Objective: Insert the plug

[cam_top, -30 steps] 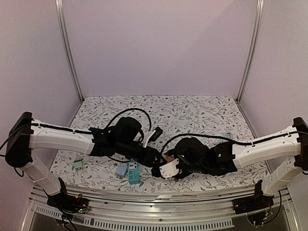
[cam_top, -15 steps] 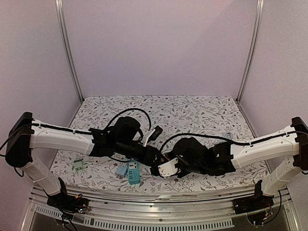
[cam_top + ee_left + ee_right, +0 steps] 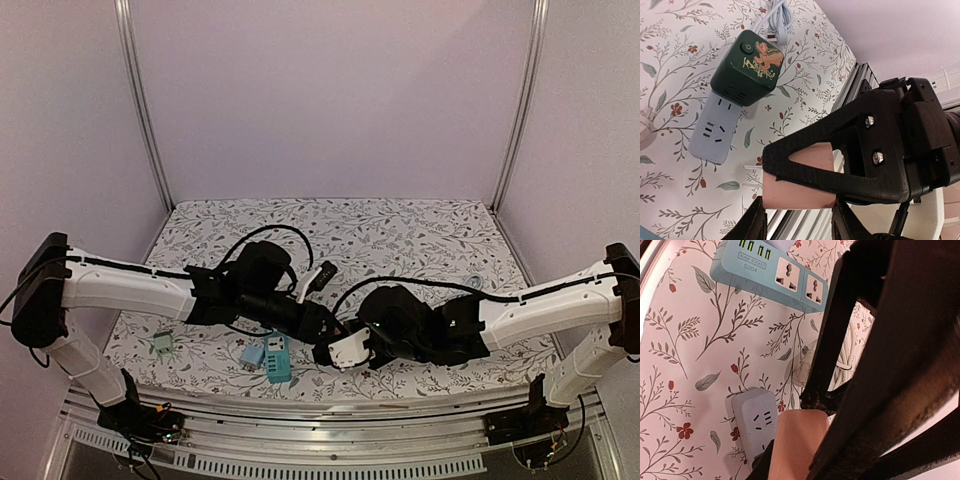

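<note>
The dark green plastic cube adapter [image 3: 747, 67], taken to be the plug, is seen upper left in the left wrist view, resting on the end of a pale grey power strip [image 3: 715, 132]. It is judged rigid, light and smooth-sided, and best gripped across opposite flat faces. The left gripper [image 3: 324, 346] and right gripper [image 3: 348, 352] are both closed on something.

A desk [image 3: 400, 225] covered in a white cloth printed with grey leafy vines and small red flowers. Plain pale lilac walls [image 3: 330, 90] enclosed its far and side edges. Two metal posts [image 3: 140, 100] rose from the far corners. An aluminium rail [image 3: 330, 415] ran along the near edge. Soft, even light.
</note>
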Robot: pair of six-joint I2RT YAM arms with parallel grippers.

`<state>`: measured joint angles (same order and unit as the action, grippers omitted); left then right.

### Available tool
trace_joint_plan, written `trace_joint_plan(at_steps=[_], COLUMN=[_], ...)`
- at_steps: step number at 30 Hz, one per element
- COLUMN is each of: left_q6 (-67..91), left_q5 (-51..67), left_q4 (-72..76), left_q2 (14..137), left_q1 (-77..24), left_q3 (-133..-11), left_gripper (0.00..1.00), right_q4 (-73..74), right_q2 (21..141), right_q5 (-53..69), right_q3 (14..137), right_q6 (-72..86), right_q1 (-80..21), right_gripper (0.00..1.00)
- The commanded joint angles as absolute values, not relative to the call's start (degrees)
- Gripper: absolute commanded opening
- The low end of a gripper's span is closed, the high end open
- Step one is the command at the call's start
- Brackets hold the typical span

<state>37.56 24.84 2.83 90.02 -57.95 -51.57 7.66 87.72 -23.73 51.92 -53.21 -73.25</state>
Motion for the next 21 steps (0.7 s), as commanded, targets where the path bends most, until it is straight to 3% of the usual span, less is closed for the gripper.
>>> trace_joint_plan(at_steps=[1,2,4,6,7,21], left_q6=[37.4,37.6,37.8,37.7,37.5,33.7], left_q5=[24.7,24.3,22.9,21.5,20.8,3.0], left_q4=[5.1,5.5,5.6,5.5,4.9,0.2], left_q2=[90.1,89.8,89.0,88.0,87.6,77.7], left_q1=[-57.2,-57.2,-57.2,-57.1,-57.1,-56.3], left_q3=[-50.1,-49.7,-49.0,-48.3,-48.2,-42.1], left_gripper=[0.32,0.51,0.74,0.95,0.99,0.99], right_q4=[8.8,8.8,8.9,8.9,9.1,24.2], right_q2=[87.5,87.3,86.7,85.7,85.2,77.8], right_q5=[-23.7,-23.7,-24.0,-23.8,-23.7,-15.4], right_q3=[53.0,52.9,52.6,52.2,51.9,56.5], right_q6=[-52.4,-52.2,-51.8,-51.4,-51.4,-48.0], right_q1=[-73.6,-73.6,-73.6,-73.6,-73.6,-70.5], right_gripper=[0.0,0.0,0.0,0.0,0.0,0.0])
